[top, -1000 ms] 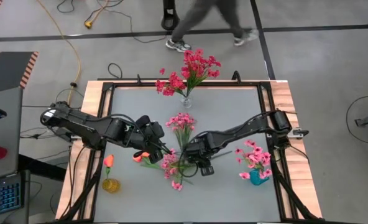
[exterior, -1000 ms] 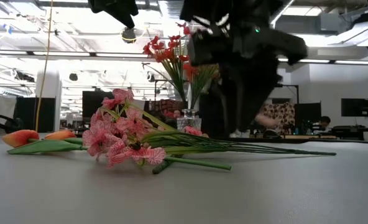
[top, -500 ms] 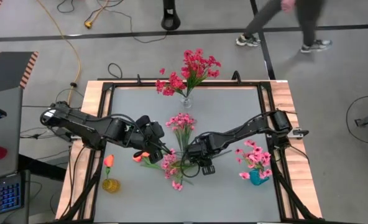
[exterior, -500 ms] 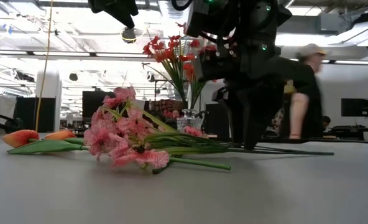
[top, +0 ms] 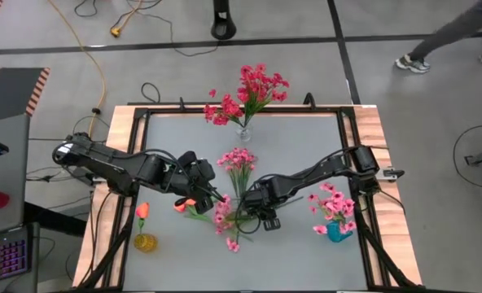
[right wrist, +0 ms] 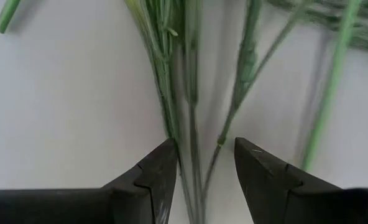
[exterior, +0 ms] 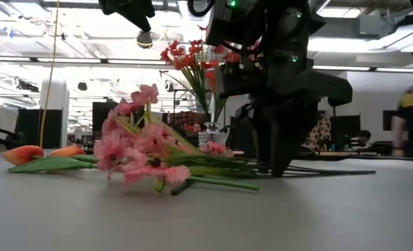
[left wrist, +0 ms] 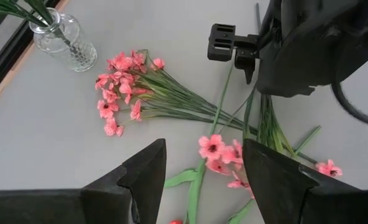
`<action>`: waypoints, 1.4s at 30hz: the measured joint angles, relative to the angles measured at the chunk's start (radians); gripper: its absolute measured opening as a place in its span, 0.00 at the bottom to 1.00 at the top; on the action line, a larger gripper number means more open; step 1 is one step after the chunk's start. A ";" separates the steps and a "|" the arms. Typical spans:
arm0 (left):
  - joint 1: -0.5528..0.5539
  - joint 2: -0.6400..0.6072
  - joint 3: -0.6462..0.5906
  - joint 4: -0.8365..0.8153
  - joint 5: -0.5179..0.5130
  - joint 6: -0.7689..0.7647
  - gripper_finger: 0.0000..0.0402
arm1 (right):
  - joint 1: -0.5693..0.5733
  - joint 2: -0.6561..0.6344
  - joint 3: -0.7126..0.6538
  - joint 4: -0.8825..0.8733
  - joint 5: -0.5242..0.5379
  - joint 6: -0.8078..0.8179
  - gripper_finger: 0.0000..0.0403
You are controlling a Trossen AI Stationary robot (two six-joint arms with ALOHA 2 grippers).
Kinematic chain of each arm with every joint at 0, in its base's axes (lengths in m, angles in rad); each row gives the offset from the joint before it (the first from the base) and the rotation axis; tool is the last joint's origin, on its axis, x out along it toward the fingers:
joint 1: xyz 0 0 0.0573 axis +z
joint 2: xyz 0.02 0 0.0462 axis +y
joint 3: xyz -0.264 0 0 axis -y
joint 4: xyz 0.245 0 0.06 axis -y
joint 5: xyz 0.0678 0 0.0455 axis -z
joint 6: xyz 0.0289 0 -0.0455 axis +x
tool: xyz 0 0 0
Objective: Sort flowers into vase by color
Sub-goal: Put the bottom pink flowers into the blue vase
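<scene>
A pink spray (top: 225, 218) lies on the table's middle, blossoms (exterior: 133, 150) toward the near side, thin green stems (right wrist: 193, 93) toward the right arm. My right gripper (top: 251, 208) is open, pointing down, with its fingertips (exterior: 276, 166) at the table astride those stems. My left gripper (top: 211, 193) is open and hovers just left of the spray (left wrist: 221, 155), touching nothing. A second pink spray (top: 237, 159) lies flat farther back. Two orange tulips (exterior: 39, 153) lie by the left gripper. My right gripper comes from above, pointing down, its open fingers set across the pink spray's green stems toward their cut ends. A grassy stem (right wrist: 170, 134) meets the inner edge of one fingertip (right wrist: 162, 162); the others pass free through the gap. The stems lie on the table.
A clear vase (top: 243, 130) of magenta-red flowers stands at the far edge. A teal vase (top: 335, 232) of pink flowers stands at the right. A yellow vase (top: 145, 242) with one orange tulip is near the left. A person (top: 457, 37) walks beyond the far edge.
My right gripper has come down onto the table over the pink spray's stems, staying open. The spray's blossom end has tipped up and shifted slightly while its stems stayed down. The person behind the table has walked toward the right.
</scene>
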 joint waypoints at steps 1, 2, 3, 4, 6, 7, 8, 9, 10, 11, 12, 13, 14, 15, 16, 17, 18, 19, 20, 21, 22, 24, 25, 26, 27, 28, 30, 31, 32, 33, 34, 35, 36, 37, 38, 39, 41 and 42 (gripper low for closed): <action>0.000 0.000 0.000 0.000 0.000 0.000 0.50 | 0.001 0.001 0.001 -0.001 0.000 0.000 0.47; 0.000 0.000 0.000 -0.001 0.001 -0.002 0.50 | 0.002 0.002 0.001 -0.001 0.000 0.000 0.47; 0.000 0.000 0.000 -0.001 0.000 -0.003 0.50 | 0.002 0.009 0.001 0.003 0.000 0.002 0.46; 0.000 0.000 0.000 -0.001 0.000 -0.003 0.50 | 0.000 0.014 0.002 0.006 -0.001 0.003 0.45; 0.000 0.000 0.000 -0.002 0.002 -0.003 0.50 | -0.001 0.011 0.002 0.005 -0.006 0.004 0.42; 0.000 0.000 0.000 -0.002 0.005 -0.002 0.50 | -0.001 0.011 0.002 0.005 -0.006 0.004 0.40; 0.000 0.000 0.000 -0.002 0.006 -0.003 0.50 | -0.001 0.011 0.002 0.005 -0.006 0.004 0.37; 0.000 0.000 0.000 -0.002 0.006 -0.003 0.50 | -0.001 0.011 0.001 0.005 -0.007 0.005 0.34; 0.000 0.000 0.000 -0.003 0.006 -0.003 0.50 | -0.003 0.012 0.001 0.005 -0.010 0.005 0.31; 0.000 0.000 0.000 -0.003 0.006 -0.003 0.50 | -0.002 0.012 0.001 0.005 -0.013 0.005 0.27; 0.000 0.000 0.000 -0.003 0.006 -0.002 0.50 | -0.002 0.012 0.001 0.005 -0.016 0.005 0.24; 0.000 0.000 0.000 -0.003 0.006 -0.003 0.50 | -0.002 0.012 0.001 0.005 -0.023 0.005 0.20; 0.000 0.000 0.000 -0.003 0.006 -0.003 0.50 | -0.002 0.012 0.001 0.005 -0.033 0.005 0.16; 0.000 0.000 0.000 -0.003 0.006 -0.003 0.50 | -0.003 0.012 0.001 0.004 -0.042 0.005 0.13; 0.000 0.000 0.000 -0.003 0.006 -0.003 0.50 | -0.003 0.012 0.001 0.004 -0.047 0.005 0.09; 0.000 0.000 0.000 -0.002 0.006 -0.003 0.50 | -0.003 0.012 0.001 0.004 -0.051 0.005 0.06; 0.000 0.000 0.000 -0.001 0.006 -0.005 0.50 | -0.003 0.011 0.001 0.003 -0.054 0.005 0.05; 0.000 0.000 0.000 0.005 0.006 -0.006 0.50 | -0.003 0.006 0.000 0.002 -0.056 0.005 0.05; -0.001 0.000 0.000 0.012 0.006 -0.006 0.50 | -0.004 0.003 -0.001 0.001 -0.057 0.005 0.05; -0.001 0.000 0.000 0.021 0.006 -0.004 0.50 | -0.005 0.000 -0.001 0.000 -0.058 0.005 0.05; -0.001 -0.002 0.000 0.033 0.006 -0.004 0.50 | -0.007 -0.010 -0.001 -0.008 -0.058 0.005 0.06; -0.001 -0.010 0.000 0.042 0.008 0.002 0.50 | -0.010 -0.031 -0.002 -0.023 -0.061 0.005 0.07; -0.001 -0.018 0.000 0.052 0.007 0.009 0.50 | -0.016 -0.049 -0.003 -0.033 -0.066 0.005 0.07; -0.001 -0.026 0.000 0.059 0.005 0.013 0.50 | -0.018 -0.071 -0.003 -0.039 -0.069 0.006 0.07; -0.002 -0.034 0.000 0.059 0.001 0.014 0.50 | -0.025 -0.095 -0.003 -0.044 -0.070 0.005 0.06; -0.002 -0.045 0.000 0.059 -0.007 0.013 0.50 | -0.032 -0.119 -0.002 -0.051 -0.071 0.005 0.06; -0.003 -0.065 0.000 0.059 -0.023 0.008 0.50 | -0.045 -0.164 -0.001 -0.068 -0.072 0.005 0.05; -0.003 -0.077 0.000 0.059 -0.034 0.002 0.50 | -0.053 -0.186 -0.001 -0.077 -0.072 0.005 0.05; -0.003 -0.088 0.000 0.059 -0.041 -0.003 0.50 | -0.060 -0.207 -0.001 -0.085 -0.072 0.006 0.05; -0.003 -0.099 0.000 0.059 -0.045 -0.005 0.50 | -0.068 -0.232 -0.001 -0.089 -0.072 0.006 0.05; -0.003 -0.108 0.000 0.060 -0.051 -0.007 0.50 | -0.077 -0.259 -0.001 -0.093 -0.071 0.006 0.05; -0.003 -0.117 0.000 0.060 -0.059 -0.007 0.50 | -0.086 -0.287 -0.001 -0.102 -0.067 0.007 0.05; -0.003 -0.124 0.000 0.060 -0.067 -0.008 0.50 | -0.093 -0.311 -0.001 -0.110 -0.055 0.008 0.05; -0.003 -0.131 0.000 0.060 -0.073 -0.010 0.50 | -0.100 -0.337 -0.001 -0.118 -0.045 0.009 0.05; -0.003 -0.136 0.000 0.060 -0.078 -0.015 0.50 | -0.106 -0.360 -0.001 -0.128 -0.032 0.012 0.05; -0.003 -0.140 0.000 0.060 -0.084 -0.020 0.50 | -0.111 -0.380 -0.001 -0.137 -0.018 0.020 0.05; -0.003 -0.143 0.000 0.060 -0.092 -0.025 0.50 | -0.122 -0.427 -0.001 -0.155 -0.004 0.031 0.06; -0.003 -0.143 0.000 0.059 -0.094 -0.025 0.50 | -0.124 -0.449 -0.001 -0.166 0.006 0.031 0.06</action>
